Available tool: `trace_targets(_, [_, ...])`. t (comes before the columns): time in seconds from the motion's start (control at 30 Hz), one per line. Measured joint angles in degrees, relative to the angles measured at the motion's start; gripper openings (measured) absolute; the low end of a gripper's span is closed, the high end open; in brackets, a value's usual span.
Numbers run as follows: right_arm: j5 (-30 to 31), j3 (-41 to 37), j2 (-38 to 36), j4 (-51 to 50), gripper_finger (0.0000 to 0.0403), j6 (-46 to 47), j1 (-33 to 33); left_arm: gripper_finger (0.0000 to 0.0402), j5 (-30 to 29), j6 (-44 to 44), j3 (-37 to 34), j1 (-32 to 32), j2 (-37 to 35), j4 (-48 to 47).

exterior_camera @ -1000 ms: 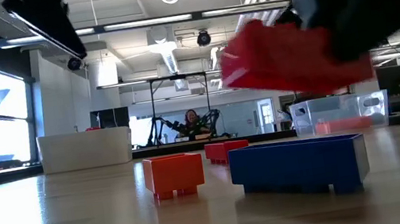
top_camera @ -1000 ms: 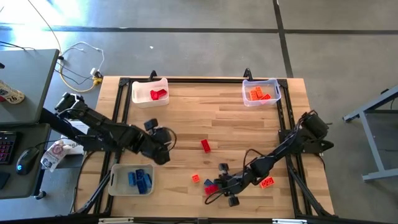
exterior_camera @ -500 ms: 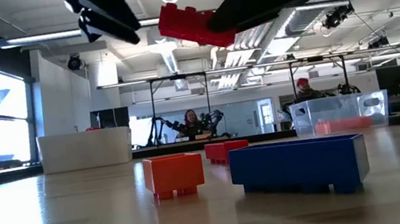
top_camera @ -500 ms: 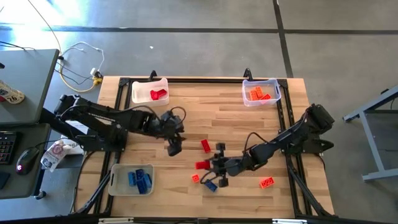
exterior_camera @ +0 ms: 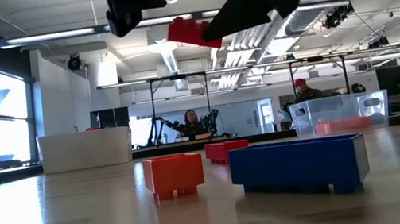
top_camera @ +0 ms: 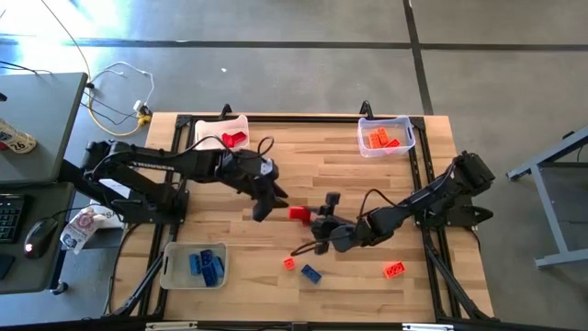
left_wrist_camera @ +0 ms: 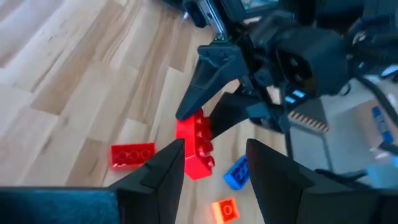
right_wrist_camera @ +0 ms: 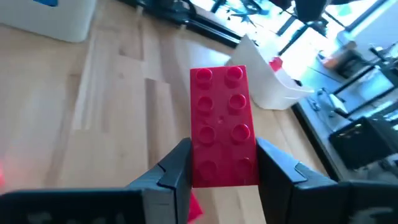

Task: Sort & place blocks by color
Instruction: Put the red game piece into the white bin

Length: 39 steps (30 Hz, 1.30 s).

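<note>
My right gripper (top_camera: 310,221) is shut on a red studded brick (top_camera: 297,213) and holds it in the air over the table's middle; the low view shows the brick (exterior_camera: 189,32) high above the board. My left gripper (top_camera: 266,200) is open, and its fingers stand just left of that brick (left_wrist_camera: 196,146), whether touching I cannot tell. A second red brick (left_wrist_camera: 132,155), a small orange brick (top_camera: 288,263), a blue brick (top_camera: 310,273) and another orange brick (top_camera: 394,269) lie flat on the table. My right gripper pinches the red brick between its two fingers on the long side faces, near one end (right_wrist_camera: 221,171). The fingers (right_wrist_camera: 174,168) come about level from the table's right and lie along the brick. It juts forward past them, lifted clear of the table.
A white tray (top_camera: 223,136) with red bricks sits at the far left, a clear tray (top_camera: 386,136) with orange bricks at the far right, and a tray (top_camera: 195,264) with blue bricks at the near left. Bare wood lies between the far trays.
My right gripper has risen from near the table's front and carried the red brick up, toward the far edge and the left. My left gripper has swung from beside the blue tray toward the table's middle, ending close to the held brick.
</note>
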Motion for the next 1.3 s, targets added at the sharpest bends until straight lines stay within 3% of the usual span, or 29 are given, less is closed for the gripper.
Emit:
trace_targets(0.37, [8.49, 0.00, 0.00, 1.85, 0.0115, -3.86, -0.57, 0.0167, 1.28, -5.47, 0.00, 3.41, 0.01, 0.83])
trace_targets(0.53, [8.70, 0.00, 0.00, 4.18, 0.0115, -4.46, -2.29, 0.0194, 1.14, -5.47, 0.00, 3.46, 0.32, 0.94])
trace_targets(0.8, [8.65, 0.00, 0.00, 7.86, 0.0115, -6.11, -4.80, 0.0232, -3.75, -6.61, -0.01, 3.67, 0.78, 0.94])
trace_targets(1.3, [8.30, 0.00, 0.00, 16.89, 0.0115, -12.39, -6.53, 0.0215, -5.68, -7.36, 0.00, 3.78, 0.74, 2.75])
